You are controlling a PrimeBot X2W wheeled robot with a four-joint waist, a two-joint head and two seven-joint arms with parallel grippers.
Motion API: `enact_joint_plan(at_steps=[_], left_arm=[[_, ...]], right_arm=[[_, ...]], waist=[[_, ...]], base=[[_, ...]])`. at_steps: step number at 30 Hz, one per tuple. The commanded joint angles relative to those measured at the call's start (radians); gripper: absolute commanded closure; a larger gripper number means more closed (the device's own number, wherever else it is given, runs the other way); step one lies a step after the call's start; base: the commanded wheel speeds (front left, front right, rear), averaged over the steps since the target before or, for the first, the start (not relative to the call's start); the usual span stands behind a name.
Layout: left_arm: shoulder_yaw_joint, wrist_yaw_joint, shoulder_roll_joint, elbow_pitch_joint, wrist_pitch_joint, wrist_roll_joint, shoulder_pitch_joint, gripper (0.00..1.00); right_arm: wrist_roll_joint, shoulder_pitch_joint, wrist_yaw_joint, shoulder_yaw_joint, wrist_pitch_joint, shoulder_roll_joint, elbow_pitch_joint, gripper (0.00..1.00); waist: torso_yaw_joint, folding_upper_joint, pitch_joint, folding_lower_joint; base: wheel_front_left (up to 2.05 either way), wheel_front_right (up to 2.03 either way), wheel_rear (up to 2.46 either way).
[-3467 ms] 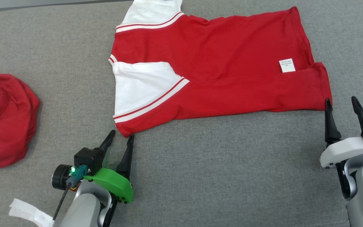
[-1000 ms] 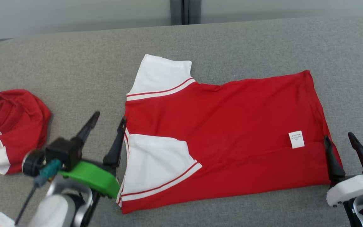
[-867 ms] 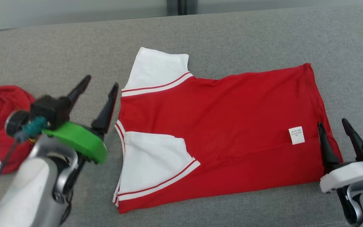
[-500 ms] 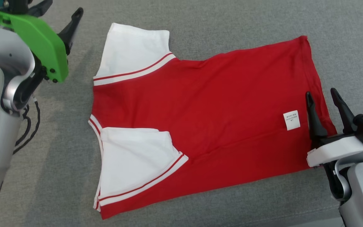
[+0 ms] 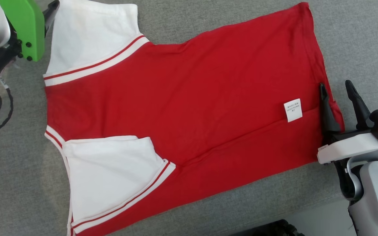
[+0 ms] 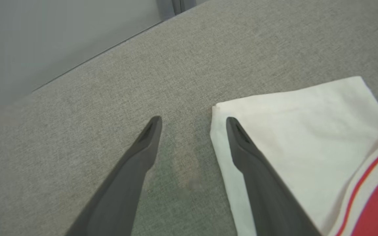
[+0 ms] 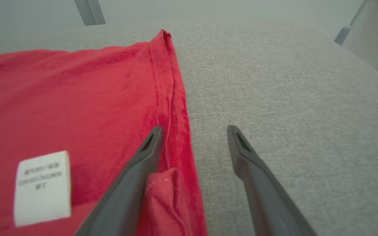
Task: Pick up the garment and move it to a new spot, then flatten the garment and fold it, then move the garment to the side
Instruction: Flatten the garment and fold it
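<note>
Left tool (image 6: 193, 120) is standing fully spread and gripping nothing. One finger is hanging over the outer corner of the white sleeve (image 6: 300, 131), the other over bare worktop (image 6: 110, 82). Right tool (image 7: 194, 128) is likewise gaping and empty, straddling the hem (image 7: 171, 82) with one finger over red cloth and one over worktop. I am unable to confirm fabric contact at either tool. The shirt (image 5: 208, 98) is lying spread across the worktop, near sleeve turned in over the body, label (image 5: 293, 110) showing by the hem. I am judging it light, soft and limp, so it will sag and crease if lifted at one point. I am recommending pinches at the far sleeve corner and the hem edge.
</note>
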Motion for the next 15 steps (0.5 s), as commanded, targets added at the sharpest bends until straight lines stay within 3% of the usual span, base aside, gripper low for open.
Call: enact_joint_plan(at_steps=[1, 10, 12, 13, 14, 15], left_arm=[[-0.004, -0.003, 0.013, 0.015, -0.007, -0.008, -0.019, 0.0], [-0.069, -0.002, 0.049, 0.08, -0.033, -0.014, -0.036, 0.0], [-0.082, -0.002, 0.055, 0.087, -0.037, -0.018, -0.041, 0.27], [-0.088, -0.002, 0.056, 0.089, -0.041, -0.022, -0.041, 0.57], [-0.094, -0.002, 0.056, 0.089, -0.043, -0.027, -0.041, 0.72], [-0.103, -0.002, 0.056, 0.085, -0.042, -0.034, -0.04, 0.96]], right_arm=[[0.0, -0.012, -0.001, -0.003, 0.0, 0.005, -0.004, 0.0], [-0.002, -0.009, -0.001, -0.012, 0.0, 0.02, -0.005, 0.0], [-0.001, -0.012, -0.001, -0.012, 0.0, 0.021, -0.003, 0.0], [0.0, -0.014, -0.001, -0.012, 0.0, 0.02, -0.003, 0.0], [0.0, -0.015, -0.001, -0.014, 0.0, 0.02, -0.003, 0.0], [0.0, -0.016, -0.001, -0.016, 0.0, 0.018, -0.003, 0.0]], waist=[[-0.036, 0.0, 0.034, -0.0001], [-0.056, 0.0, 0.038, -0.0001], [-0.06, 0.0, 0.038, -0.0001], [-0.062, 0.0, 0.038, -0.0001], [-0.063, 0.0, 0.038, -0.0001], [-0.063, 0.0, 0.037, -0.0001]], base=[[0.0, 0.0, 0.0], [0.0, 0.0, 0.0], [0.0, 0.0, 0.0], [0.0, 0.0, 0.0], [0.0, 0.0, 0.0], [0.0, 0.0, 0.0]])
